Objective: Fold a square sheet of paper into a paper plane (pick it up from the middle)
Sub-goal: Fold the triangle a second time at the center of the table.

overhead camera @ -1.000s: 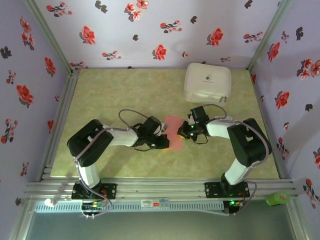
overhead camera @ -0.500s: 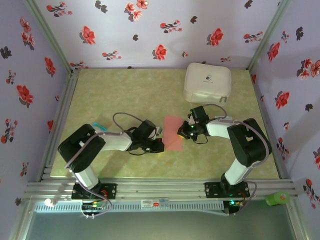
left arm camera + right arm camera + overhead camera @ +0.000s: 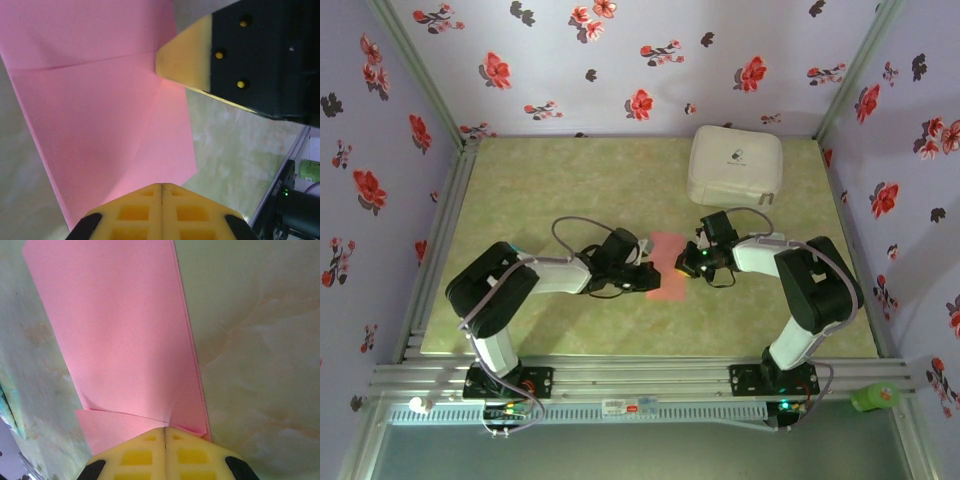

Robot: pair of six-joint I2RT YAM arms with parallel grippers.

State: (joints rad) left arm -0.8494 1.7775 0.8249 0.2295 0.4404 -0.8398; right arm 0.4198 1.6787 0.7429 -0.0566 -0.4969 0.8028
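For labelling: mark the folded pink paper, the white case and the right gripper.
folded pink paper [image 3: 669,268], top external view, its bare middle.
white case [image 3: 735,165], top external view, lid centre.
right gripper [image 3: 165,432], right wrist view, tip where shut jaws meet.

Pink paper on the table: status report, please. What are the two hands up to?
Left hand shut, tip at the partly folded salmon-pink paper sheet. Right hand shut, tip on its opposite edge. White rounded case well clear.
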